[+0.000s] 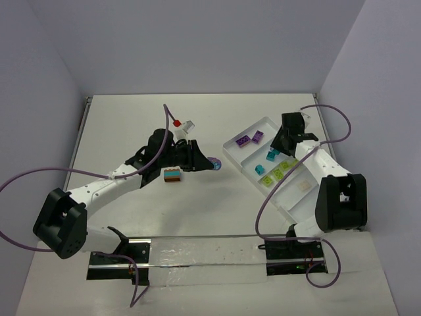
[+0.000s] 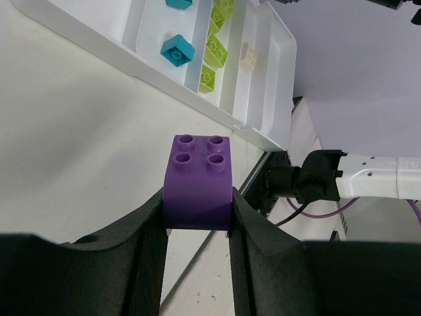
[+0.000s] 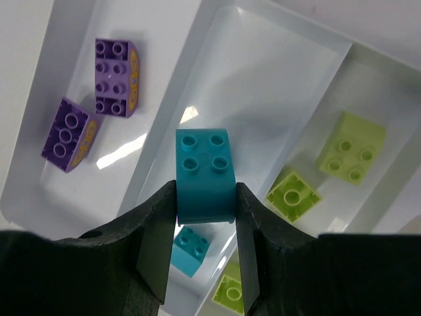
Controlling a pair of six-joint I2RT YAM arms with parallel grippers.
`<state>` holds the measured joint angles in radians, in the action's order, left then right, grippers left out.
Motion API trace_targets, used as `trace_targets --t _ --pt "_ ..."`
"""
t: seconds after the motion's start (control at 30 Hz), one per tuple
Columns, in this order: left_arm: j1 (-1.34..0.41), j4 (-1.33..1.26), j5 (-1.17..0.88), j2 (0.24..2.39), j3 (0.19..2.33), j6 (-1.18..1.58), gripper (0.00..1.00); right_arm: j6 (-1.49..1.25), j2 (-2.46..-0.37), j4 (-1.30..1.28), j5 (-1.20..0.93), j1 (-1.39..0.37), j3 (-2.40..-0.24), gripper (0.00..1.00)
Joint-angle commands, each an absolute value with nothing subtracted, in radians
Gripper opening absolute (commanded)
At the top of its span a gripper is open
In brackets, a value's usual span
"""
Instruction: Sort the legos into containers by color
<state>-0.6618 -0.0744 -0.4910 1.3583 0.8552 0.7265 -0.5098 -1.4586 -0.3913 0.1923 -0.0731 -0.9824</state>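
My left gripper [image 1: 204,162] is shut on a purple lego [image 2: 199,181], held above the table to the left of the white tray [image 1: 231,154]. My right gripper [image 1: 281,143] is shut on a teal lego [image 3: 204,174] and holds it over the tray's teal compartment, above another teal lego [image 3: 191,249]. Two purple legos [image 3: 117,78] lie in the end compartment. Lime legos [image 3: 352,146] fill the compartment after the teal one, and a cream lego [image 1: 304,185] lies further along. A clump of orange-brown and teal legos [image 1: 172,175] sits on the table under the left arm.
The tray runs diagonally along the right side, close to the right arm's base [image 1: 341,201]. A metal rail [image 1: 204,253] crosses the near edge. Walls close in the table at the back and both sides.
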Motion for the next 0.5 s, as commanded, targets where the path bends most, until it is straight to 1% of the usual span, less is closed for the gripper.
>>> trace_targets --t 0.0,0.13,0.3,0.37,0.43,0.47 --pt "-0.671 -0.093 -0.484 1.358 0.905 0.721 0.0 -0.501 -1.494 -0.38 0.29 -0.051 -1.06 0.07" --pt "-0.673 -0.092 -0.474 1.345 0.904 0.724 0.0 -0.508 -1.533 -0.38 0.337 -0.04 -1.09 0.07" --pt "-0.676 -0.077 -0.457 1.332 0.903 0.72 0.0 -0.517 -1.591 -0.379 0.357 -0.037 -1.13 0.16" --pt "-0.678 -0.068 -0.453 1.331 0.906 0.716 0.0 -0.52 -1.613 -0.377 0.331 -0.037 -1.147 0.25" --pt "-0.678 -0.061 -0.447 1.327 0.908 0.718 0.0 -0.524 -1.623 -0.376 0.315 -0.037 -1.15 0.36" --pt "-0.678 -0.061 -0.451 1.324 0.908 0.718 0.0 -0.523 -1.626 -0.376 0.305 -0.037 -1.155 0.45"
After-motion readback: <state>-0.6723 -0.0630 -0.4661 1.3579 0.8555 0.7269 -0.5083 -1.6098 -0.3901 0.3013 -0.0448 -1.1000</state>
